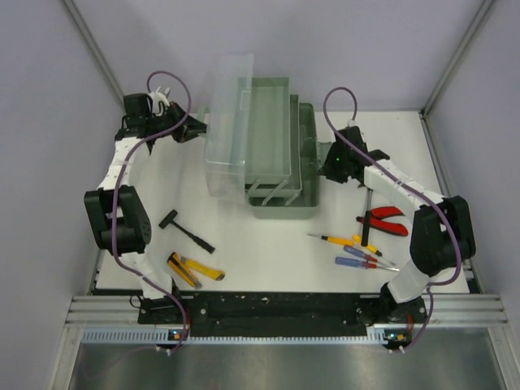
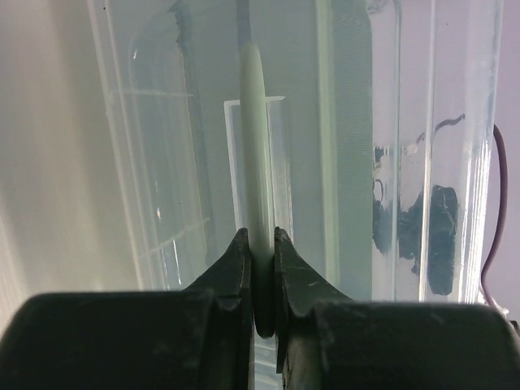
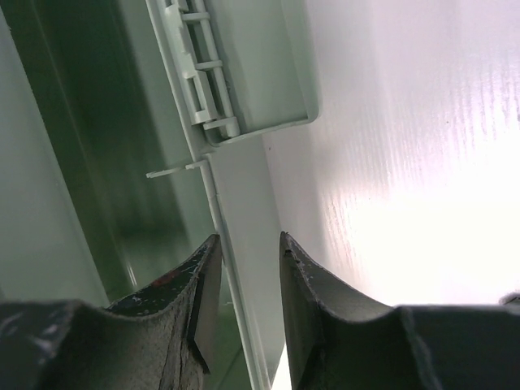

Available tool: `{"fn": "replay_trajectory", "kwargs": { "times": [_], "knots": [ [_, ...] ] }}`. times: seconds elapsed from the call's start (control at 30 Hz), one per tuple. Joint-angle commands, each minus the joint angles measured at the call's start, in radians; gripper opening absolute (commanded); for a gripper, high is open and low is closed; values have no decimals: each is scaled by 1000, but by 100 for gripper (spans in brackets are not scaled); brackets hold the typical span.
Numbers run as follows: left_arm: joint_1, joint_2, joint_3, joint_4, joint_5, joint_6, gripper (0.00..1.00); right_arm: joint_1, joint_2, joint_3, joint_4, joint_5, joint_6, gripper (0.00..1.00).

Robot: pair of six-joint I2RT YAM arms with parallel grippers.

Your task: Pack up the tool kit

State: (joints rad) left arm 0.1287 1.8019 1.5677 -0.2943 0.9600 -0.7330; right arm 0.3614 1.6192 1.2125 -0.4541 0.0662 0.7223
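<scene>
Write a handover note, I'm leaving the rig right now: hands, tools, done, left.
Hands: left hand shut on the handle of the lid, which stands open; right hand open, astride the right rim of the toolbox.
Tools: hammer and yellow utility knives on the table front left; red pliers and screwdrivers front right.
Done: toolbox opened.
Left: all tools in, then close.

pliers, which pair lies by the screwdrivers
The red pliers, just above the screwdrivers on the right; the yellow utility knives lie far left, near the hammer.
</scene>
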Motion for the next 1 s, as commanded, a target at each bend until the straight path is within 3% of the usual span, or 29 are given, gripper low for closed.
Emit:
{"fn": "replay_trajectory", "kwargs": {
  "times": [0.0,0.17,0.47,0.63,0.83,0.97],
  "knots": [
    [25,-3,12,319,55,7,0,-41,-36,41,-63,115,-3,33],
    [31,16,-18,359,68,-6,0,-62,-45,42,-77,103,23,33],
    [43,25,-51,366,89,7,9,-67,-50,48,-80,87,32,36],
    [49,27,-64,369,95,9,11,-67,-39,59,-45,9,-3,37],
    [63,31,-87,408,109,-26,15,-67,-79,48,18,-63,-60,49],
    [74,47,-106,443,131,-57,22,-65,-81,22,104,-202,-103,56]
  ]
}}
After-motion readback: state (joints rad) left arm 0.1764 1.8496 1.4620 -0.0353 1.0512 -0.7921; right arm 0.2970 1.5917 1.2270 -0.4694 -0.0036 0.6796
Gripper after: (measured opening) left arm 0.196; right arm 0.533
